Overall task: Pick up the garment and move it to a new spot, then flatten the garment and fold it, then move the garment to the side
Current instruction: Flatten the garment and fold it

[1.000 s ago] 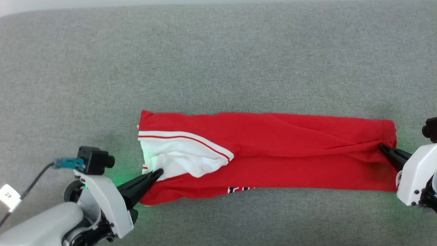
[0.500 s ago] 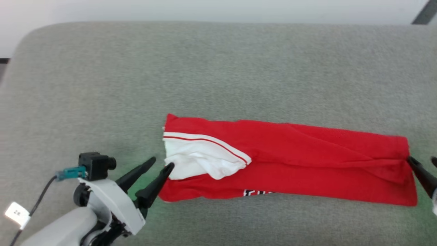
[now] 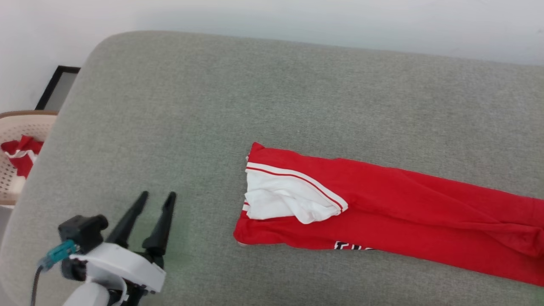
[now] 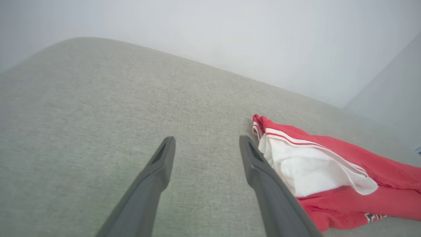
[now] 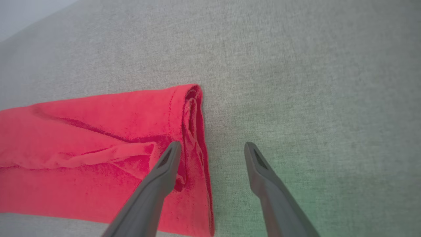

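Left gripper [image 3: 158, 194] at 7 o'clock: two long dark fingers spread wide, empty, near the cloth but apart from it. Right gripper [image 5: 213, 144] likewise wide and empty, one finger over the hem end. Red jersey-style garment [image 3: 403, 204] lay as a long folded band on the grey fabric pad [image 3: 255, 85], centre to 4 o'clock, white sleeve uppermost. Beige perforated basket [image 3: 10, 127] at 9 o'clock held red cloth [image 3: 19, 148].

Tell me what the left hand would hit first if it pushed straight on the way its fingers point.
Probably only the bare grey padded surface: the open left hand points across it toward the far edge. The garment lies off to its right, outside that line.
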{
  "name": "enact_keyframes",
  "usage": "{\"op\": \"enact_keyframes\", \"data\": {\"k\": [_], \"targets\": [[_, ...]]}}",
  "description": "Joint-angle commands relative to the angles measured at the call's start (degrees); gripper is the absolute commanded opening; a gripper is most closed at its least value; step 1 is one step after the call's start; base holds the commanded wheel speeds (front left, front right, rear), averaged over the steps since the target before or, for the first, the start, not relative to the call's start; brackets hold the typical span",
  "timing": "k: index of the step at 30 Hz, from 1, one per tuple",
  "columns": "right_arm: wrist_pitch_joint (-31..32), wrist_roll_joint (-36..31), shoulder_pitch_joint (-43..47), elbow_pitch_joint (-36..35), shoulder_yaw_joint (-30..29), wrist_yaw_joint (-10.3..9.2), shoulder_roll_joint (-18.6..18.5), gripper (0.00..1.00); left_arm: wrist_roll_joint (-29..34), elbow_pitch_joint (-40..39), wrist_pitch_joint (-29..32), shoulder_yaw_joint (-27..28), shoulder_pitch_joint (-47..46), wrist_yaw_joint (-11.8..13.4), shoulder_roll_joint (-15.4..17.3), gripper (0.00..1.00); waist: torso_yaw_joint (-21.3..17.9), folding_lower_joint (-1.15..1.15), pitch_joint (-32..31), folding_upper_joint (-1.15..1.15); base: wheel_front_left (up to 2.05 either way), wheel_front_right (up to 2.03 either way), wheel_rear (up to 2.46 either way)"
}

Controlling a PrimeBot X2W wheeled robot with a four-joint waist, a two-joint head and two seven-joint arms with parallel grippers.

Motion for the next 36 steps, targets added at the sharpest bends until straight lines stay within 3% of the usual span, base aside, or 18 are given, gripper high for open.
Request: {"op": "enact_keyframes", "data": {"k": [1, 5, 10, 16, 23, 24, 25, 26, 27, 36], "targets": [[0.9, 1.3, -0.8, 0.7, -1.0, -0.09, 1.1, 1.00, 4.5, -0.7, 0.0, 3.7, 1.8, -0.3, -1.2, 1.00, 0.8, 0.00, -0.1, 0.00, 0.00, 0.00, 0.00], [3.0, 0.1, -2.4, 1.8, -1.5, -0.09, 2.4, 1.00, 15.0, -2.9, 0.0, 10.9, 4.1, -0.6, -4.1, 1.00, 1.2, 0.00, 0.2, 0.00, 0.00, 0.00, 0.00], [6.8, -0.6, -4.0, 3.1, -1.7, -0.09, 4.4, 1.00, 23.7, -5.2, 0.0, 15.8, 5.1, -0.8, -7.6, 1.00, 1.4, 0.00, 0.2, 0.00, 0.00, 0.00, 0.00], [12.5, -3.6, -5.0, 4.0, -1.6, -0.09, 6.8, 1.00, 27.2, -7.5, 0.0, 17.0, 6.2, -0.8, -9.7, 1.00, 0.8, 0.00, 0.8, 0.00, 0.00, 0.00, 0.00], [14.7, -8.2, -8.7, 6.2, 0.2, -0.09, 10.2, 1.00, 28.4, -7.9, 0.0, 17.1, 5.5, -0.8, -10.3, 1.00, -0.2, 0.00, 1.9, 0.00, 0.00, 0.00, 0.00], [15.0, -8.9, -9.1, 6.9, 0.3, -0.09, 10.6, 0.74, 28.6, -8.1, 0.0, 17.1, 5.5, -0.8, -10.3, 1.00, -0.3, 0.00, 2.0, 0.00, 0.00, 0.00, 0.00], [15.1, -9.7, -9.5, 7.6, 0.3, -0.09, 11.0, 0.37, 28.6, -8.1, 0.0, 17.2, 5.5, -0.8, -10.4, 1.00, -0.4, 0.00, 2.1, 0.00, 0.00, 0.00, 0.00], [15.1, -10.2, -10.0, 8.1, 0.5, -0.09, 11.3, 0.07, 28.6, -8.2, 0.0, 17.2, 5.5, -0.8, -10.5, 1.00, -0.5, 0.00, 2.3, 0.00, 0.00, 0.00, 0.00], [15.0, -10.6, -10.3, 8.4, 0.6, -0.09, 11.5, 0.00, 28.6, -8.2, 0.0, 17.3, 5.5, -0.8, -10.6, 1.00, -0.5, 0.00, 2.4, 0.00, 0.00, 0.00, 0.00], [14.1, -11.8, -13.5, 5.6, -2.5, -0.11, 9.7, 0.00, 28.2, -9.7, 0.0, 20.1, 6.9, -0.8, -10.8, 1.00, -3.2, 0.00, 3.8, 0.00, 0.00, 0.00, 0.00]]}}
